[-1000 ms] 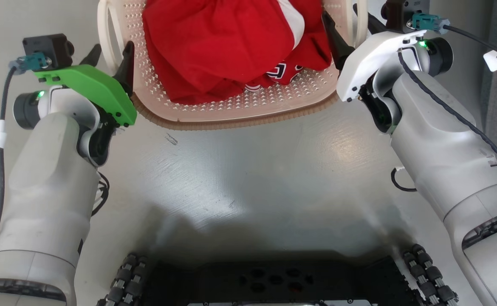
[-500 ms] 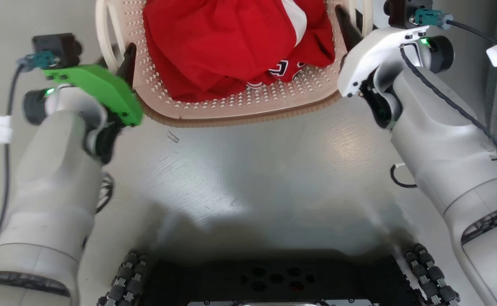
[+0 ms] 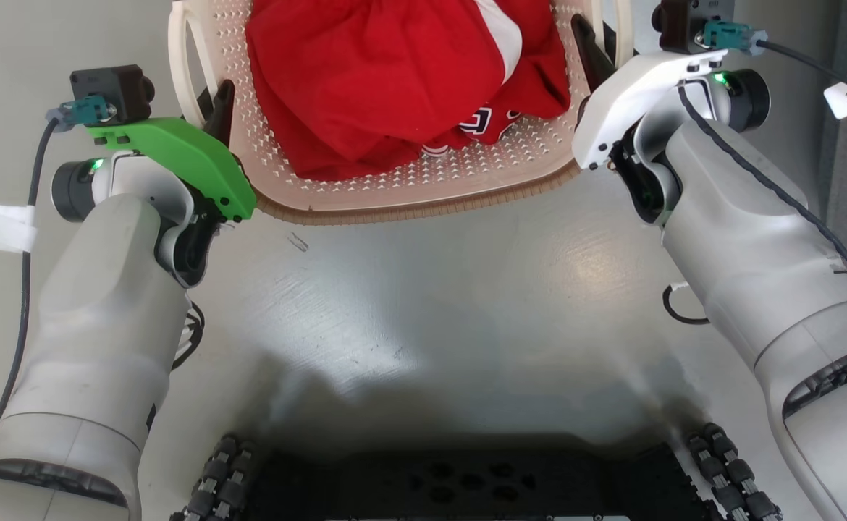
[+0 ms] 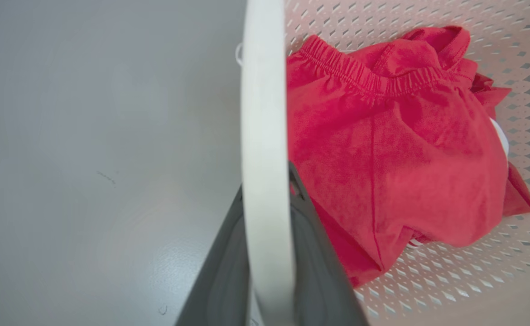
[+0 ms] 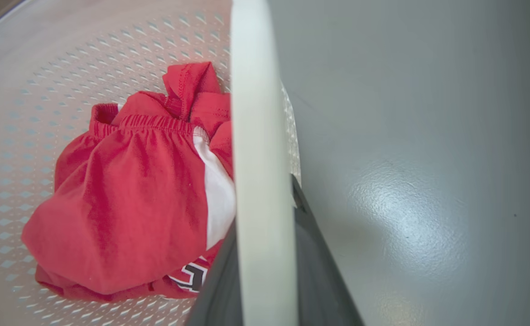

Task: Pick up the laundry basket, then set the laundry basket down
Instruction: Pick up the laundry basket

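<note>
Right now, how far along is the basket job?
Done: left pincer is closed on the left handle, right pincer on the right handle of the laundry basket, red clothes inside. The basket is still on the floor. To do: the lift, setting it down and letting go.

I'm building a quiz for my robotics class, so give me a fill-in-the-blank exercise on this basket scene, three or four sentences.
1. The laundry basket holds a heap of ____ clothing.
2. The left gripper has one finger on each side of the basket's ____ left handle.
3. The wrist cover on the left arm is ____.
4. The right gripper is clamped on the basket's right ____.

Missing words: red; white; green; handle.
</note>
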{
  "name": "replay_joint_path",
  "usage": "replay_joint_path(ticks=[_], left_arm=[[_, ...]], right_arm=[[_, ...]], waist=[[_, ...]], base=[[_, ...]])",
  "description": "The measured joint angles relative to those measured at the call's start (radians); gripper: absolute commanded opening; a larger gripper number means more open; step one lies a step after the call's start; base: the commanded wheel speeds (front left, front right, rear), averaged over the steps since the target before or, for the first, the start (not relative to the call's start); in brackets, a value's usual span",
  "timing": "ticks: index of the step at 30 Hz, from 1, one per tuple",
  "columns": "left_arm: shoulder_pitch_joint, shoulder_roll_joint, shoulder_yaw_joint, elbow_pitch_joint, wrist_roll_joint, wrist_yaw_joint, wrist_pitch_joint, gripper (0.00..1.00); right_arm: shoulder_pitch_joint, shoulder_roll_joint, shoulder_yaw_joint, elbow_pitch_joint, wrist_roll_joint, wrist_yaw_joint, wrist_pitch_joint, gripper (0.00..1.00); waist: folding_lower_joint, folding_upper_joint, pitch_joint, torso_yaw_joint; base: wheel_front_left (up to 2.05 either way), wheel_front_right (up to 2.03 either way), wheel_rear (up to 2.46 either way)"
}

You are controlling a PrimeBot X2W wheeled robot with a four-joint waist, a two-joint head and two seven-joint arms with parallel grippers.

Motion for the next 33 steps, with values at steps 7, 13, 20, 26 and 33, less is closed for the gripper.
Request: replay_joint_path(ticks=[7, 13, 20, 26, 33], left_arm=[[0.002, 0.001, -0.029, 0.014, -0.013, 0.0, -0.019, 0.0], [0.019, 0.001, -0.051, 0.037, -0.03, 0.0, -0.026, 0.0], [0.075, 0.002, -0.092, 0.052, -0.047, 0.0, -0.026, 0.0], [0.121, 0.002, -0.122, 0.069, -0.06, 0.0, -0.016, 0.0], [0.178, 0.002, -0.142, 0.086, -0.083, 0.0, 0.007, 0.0]], right_arm=[[0.014, 0.0, 0.019, 0.008, 0.021, 0.002, -0.012, 0.0], [0.049, 0.0, 0.039, 0.014, 0.058, 0.011, -0.018, 0.0], [0.115, 0.001, 0.073, 0.017, 0.097, 0.018, -0.018, 0.0], [0.181, 0.004, 0.096, 0.019, 0.139, 0.021, -0.014, 0.0], [0.245, 0.008, 0.12, 0.019, 0.193, 0.022, 0.023, 0.0]], waist=[[0.0, 0.0, -0.042, -0.002], [-0.0001, 0.0, -0.093, -0.006], [-0.0001, 0.0, -0.167, -0.016], [-0.0001, 0.0, -0.241, -0.027], [-0.0001, 0.0, -0.335, -0.043]], base=[[0.0, 0.0, 0.0], [0.0, 0.0, 0.0], [0.0, 0.0, 0.0], [0.0, 0.0, 0.0], [0.0, 0.0, 0.0]])
